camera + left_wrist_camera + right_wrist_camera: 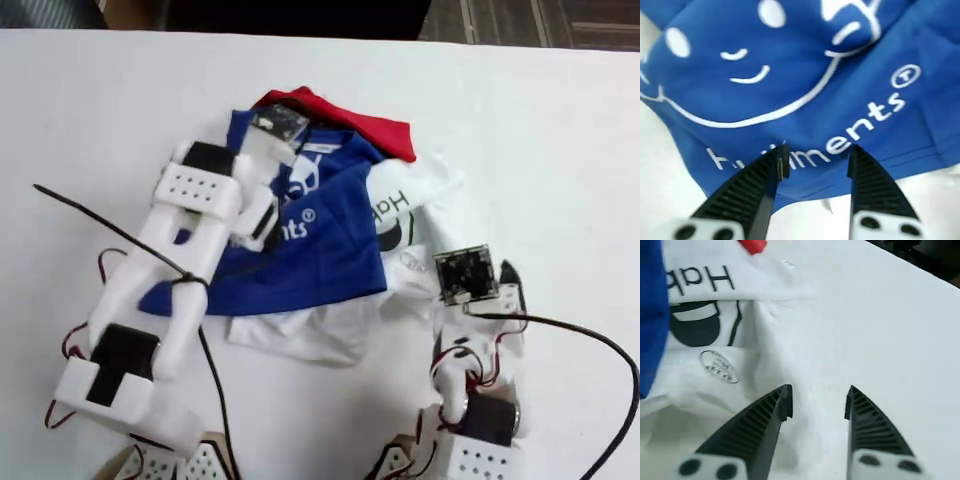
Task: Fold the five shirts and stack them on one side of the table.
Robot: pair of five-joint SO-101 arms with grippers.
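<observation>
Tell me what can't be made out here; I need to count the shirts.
- Shirt count: high view, blue shirt covers the pile.
- Red shirt: high view, mostly under the blue.
- White shirt print: right wrist view, cut by the blue shirt and folds.

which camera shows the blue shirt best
The high view: the blue shirt shows nearly whole. The left wrist view gives its print close up; the right wrist view catches a blue edge.

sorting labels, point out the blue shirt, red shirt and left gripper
blue shirt (330,255): high view, front panel
red shirt (365,125): high view, exposed fold
left gripper (817,152): left wrist view, between fingertips
</observation>
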